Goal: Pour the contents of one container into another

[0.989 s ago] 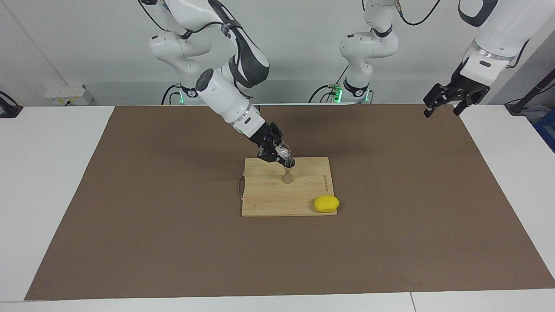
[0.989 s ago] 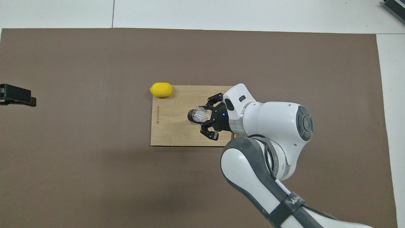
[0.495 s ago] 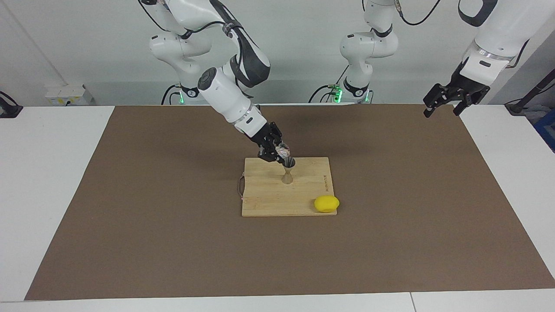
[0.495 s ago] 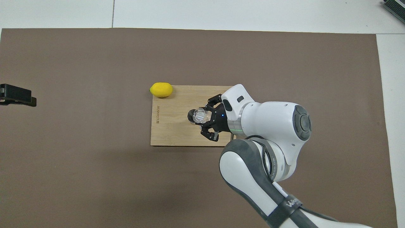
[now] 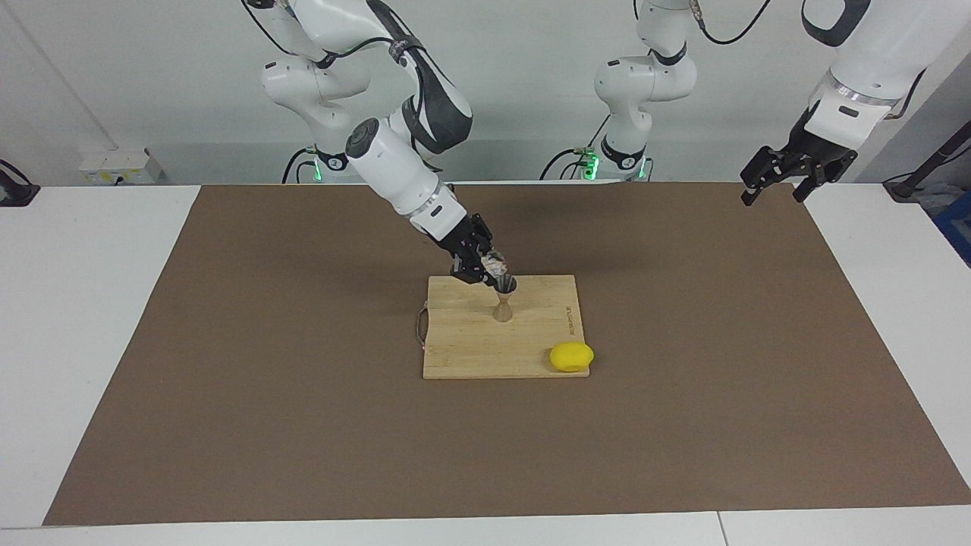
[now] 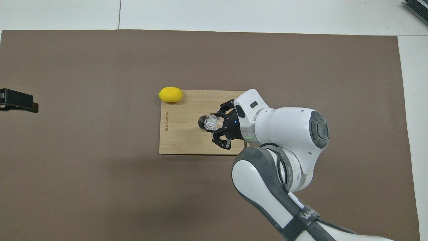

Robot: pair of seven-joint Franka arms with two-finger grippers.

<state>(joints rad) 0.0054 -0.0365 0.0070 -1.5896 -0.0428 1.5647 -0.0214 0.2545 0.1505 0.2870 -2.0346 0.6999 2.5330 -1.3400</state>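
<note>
A small steel jigger [image 5: 504, 299] [image 6: 202, 122] stands upright on the wooden cutting board [image 5: 470, 349] [image 6: 177, 140]. My right gripper [image 5: 491, 267] [image 6: 214, 122] is shut on the clear glass cup [image 5: 497, 265] [image 6: 210, 121], which is tipped steeply with its mouth over the jigger's top cone. The cup hides most of the jigger in the overhead view. My left gripper [image 5: 774, 182] [image 6: 20, 102] waits open, raised over the mat's edge at the left arm's end of the table.
A yellow lemon [image 5: 571, 356] [image 6: 170, 94] rests at the board's corner farthest from the robots, toward the left arm's end. A brown mat [image 5: 303, 425] covers the white table.
The right arm has shifted slightly, drawing the tipped cup a touch lower over the jigger. The left arm has not moved.
</note>
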